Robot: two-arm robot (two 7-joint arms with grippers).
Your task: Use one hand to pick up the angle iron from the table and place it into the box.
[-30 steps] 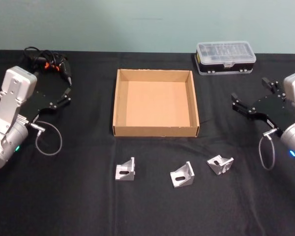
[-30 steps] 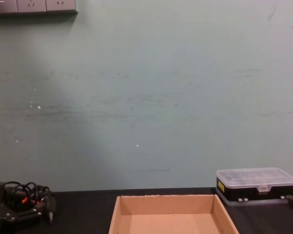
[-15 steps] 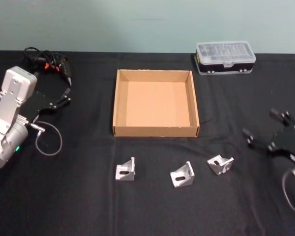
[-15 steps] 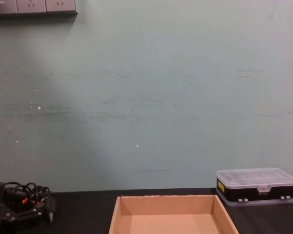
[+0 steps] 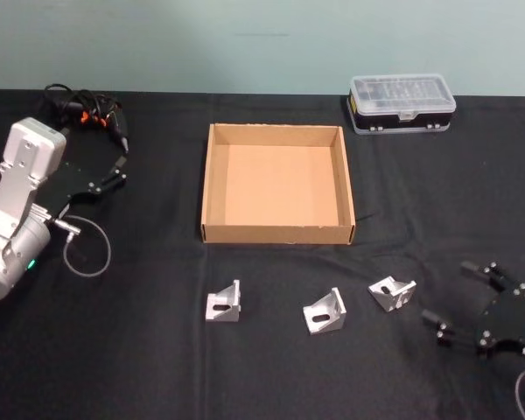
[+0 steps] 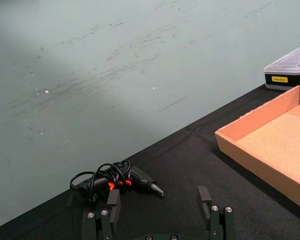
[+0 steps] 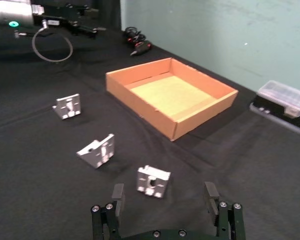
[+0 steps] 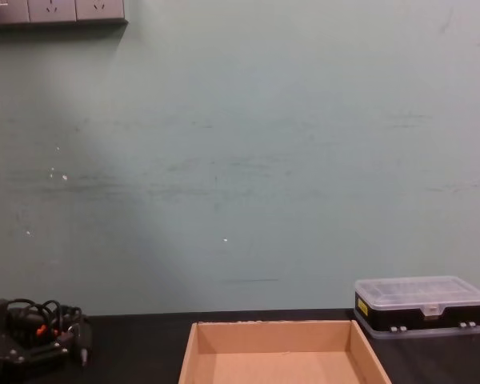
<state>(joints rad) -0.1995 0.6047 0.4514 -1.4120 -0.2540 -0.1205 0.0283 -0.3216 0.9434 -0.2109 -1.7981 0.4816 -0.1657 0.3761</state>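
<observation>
Reaching for a pick, seemingly. Head view: right gripper (image 5: 451, 293) spread wide near rightmost angle iron (image 5: 392, 292) on table (image 5: 157, 367), box (image 5: 277, 233) beyond, left gripper (image 5: 120, 171) parked, jaws apart. Right wrist view: angle iron just ahead, untouched; calls for descending, then closing. Chest view: box cut off below.

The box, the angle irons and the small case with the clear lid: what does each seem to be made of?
The box: likely cardboard, matte tan, with thin low walls and plain cut edges. The angle irons: probably metal, perhaps aluminium, silver-grey with a dull sheen and sharp bends. The case: apparently plastic, a black base under a see-through lid.
</observation>
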